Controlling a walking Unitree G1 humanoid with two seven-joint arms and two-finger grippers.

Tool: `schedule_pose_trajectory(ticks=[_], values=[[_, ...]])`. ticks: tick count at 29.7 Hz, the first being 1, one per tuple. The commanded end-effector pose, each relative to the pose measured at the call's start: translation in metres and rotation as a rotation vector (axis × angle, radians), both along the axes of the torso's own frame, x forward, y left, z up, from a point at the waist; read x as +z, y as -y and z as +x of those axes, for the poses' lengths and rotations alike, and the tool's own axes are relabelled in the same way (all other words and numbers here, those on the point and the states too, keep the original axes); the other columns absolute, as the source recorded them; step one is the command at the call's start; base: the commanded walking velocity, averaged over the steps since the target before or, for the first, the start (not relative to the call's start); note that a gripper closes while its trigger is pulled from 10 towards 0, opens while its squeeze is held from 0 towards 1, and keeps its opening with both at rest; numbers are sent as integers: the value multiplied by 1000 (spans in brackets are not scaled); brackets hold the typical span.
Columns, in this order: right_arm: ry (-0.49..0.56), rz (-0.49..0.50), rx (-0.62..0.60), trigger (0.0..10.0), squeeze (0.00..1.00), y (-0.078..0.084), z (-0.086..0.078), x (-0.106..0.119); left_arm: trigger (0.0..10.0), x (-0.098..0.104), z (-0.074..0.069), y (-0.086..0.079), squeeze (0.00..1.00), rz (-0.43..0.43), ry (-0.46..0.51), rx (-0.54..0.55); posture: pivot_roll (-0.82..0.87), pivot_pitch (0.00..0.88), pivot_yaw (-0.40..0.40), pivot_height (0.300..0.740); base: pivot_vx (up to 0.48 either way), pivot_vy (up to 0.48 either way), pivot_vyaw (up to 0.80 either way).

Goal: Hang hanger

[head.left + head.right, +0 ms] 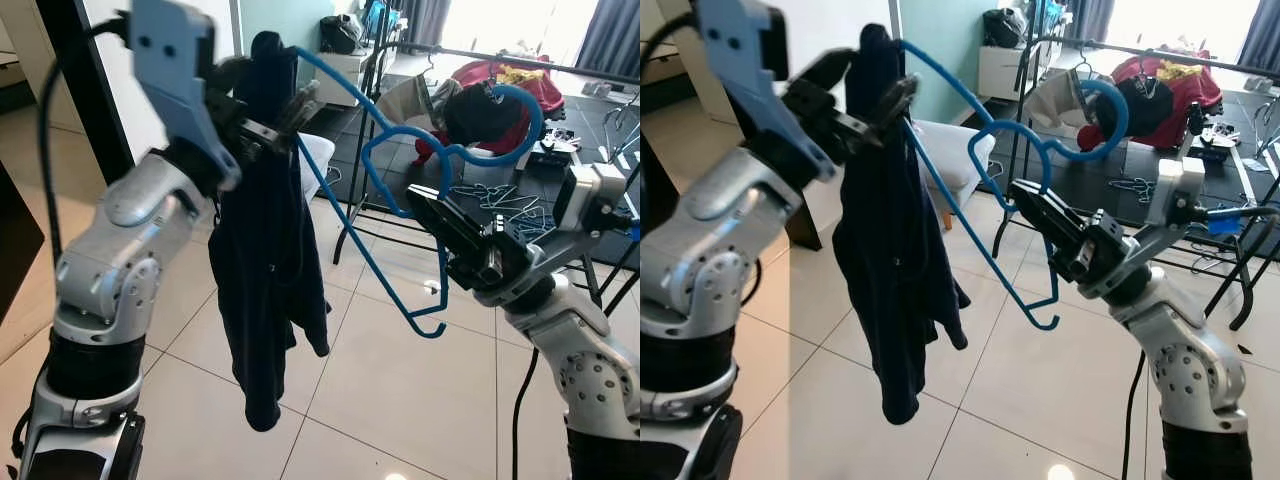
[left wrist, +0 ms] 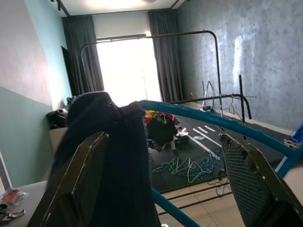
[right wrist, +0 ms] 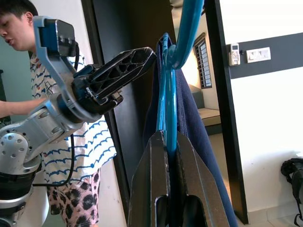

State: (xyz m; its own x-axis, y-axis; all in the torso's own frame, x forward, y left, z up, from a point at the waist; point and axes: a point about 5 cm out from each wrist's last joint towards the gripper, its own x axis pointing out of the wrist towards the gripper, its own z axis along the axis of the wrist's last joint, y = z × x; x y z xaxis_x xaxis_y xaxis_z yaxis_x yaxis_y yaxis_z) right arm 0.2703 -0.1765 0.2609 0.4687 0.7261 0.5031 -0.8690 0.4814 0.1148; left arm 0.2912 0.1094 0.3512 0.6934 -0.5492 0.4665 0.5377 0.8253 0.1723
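Blue hanger (image 1: 385, 215) is held up in mid-air above the tiled floor (image 1: 350, 390), between both arms, with a dark navy garment (image 1: 265, 270) draped over its left end and hanging down. Right gripper (image 1: 425, 205) is clamped narrow on the hanger's lower bar, the blue wire pinched between its fingers (image 3: 158, 189); left gripper (image 1: 275, 115) sits raised at the hanger's top left end, fingers (image 2: 80, 175) spread wide on either side of garment and blue bar. Black clothes rack (image 1: 500, 55) stands behind, well apart from the hanger; a person in a striped shirt (image 3: 92, 151) stands behind the left arm.
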Motion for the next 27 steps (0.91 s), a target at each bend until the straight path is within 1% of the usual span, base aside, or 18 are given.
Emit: schedule_pose_trajectory(ticks=[1,5,7,8,9,10,13,19,23,24,25,26,27], values=[[59,17,-8,10000,0,1,0,10,10000,-6,-2,8,0,11,-24,-38,66,0,-41,740,0,0,0],[62,19,-1,10000,0,-1,1,11,10000,-10,-1,11,0,27,-29,-28,66,0,-41,740,0,0,0],[65,20,11,10000,0,-3,0,11,10000,-9,3,7,0,30,-13,55,67,0,-40,740,0,0,0],[65,20,11,10000,0,-3,0,11,10000,-9,3,7,0,30,-13,55,67,0,-40,740,0,0,0],[66,19,18,10000,0,-4,-1,11,10000,-8,5,3,0,26,-6,113,67,0,-40,740,0,0,0],[66,19,22,10000,0,-4,-1,11,10000,-7,6,0,0,22,-3,148,67,0,-40,740,0,0,0],[69,19,27,10000,0,-4,-2,11,10000,-5,9,-6,0,51,8,237,64,0,-40,740,0,0,0],[71,19,35,10000,0,-4,-3,11,10000,-7,13,-7,0,64,15,301,61,0,-39,740,0,0,0],[71,19,35,10000,0,-4,-3,11,10000,-7,13,-6,0,63,16,311,60,0,-37,740,0,0,0],[71,19,36,10000,0,-4,-3,11,8471,-7,13,-7,0,62,17,315,60,0,-37,740,0,0,0],[71,20,36,10000,0,-4,-3,11,4196,-7,14,-8,0,54,19,330,60,0,-37,740,0,0,0],[71,20,36,10000,0,-4,-3,11,4196,-7,14,-8,0,54,19,330,60,0,-37,740,0,0,0],[72,20,37,10000,0,-5,-3,11,0,-7,14,-9,0,47,18,334,61,0,-37,740,0,0,0]])
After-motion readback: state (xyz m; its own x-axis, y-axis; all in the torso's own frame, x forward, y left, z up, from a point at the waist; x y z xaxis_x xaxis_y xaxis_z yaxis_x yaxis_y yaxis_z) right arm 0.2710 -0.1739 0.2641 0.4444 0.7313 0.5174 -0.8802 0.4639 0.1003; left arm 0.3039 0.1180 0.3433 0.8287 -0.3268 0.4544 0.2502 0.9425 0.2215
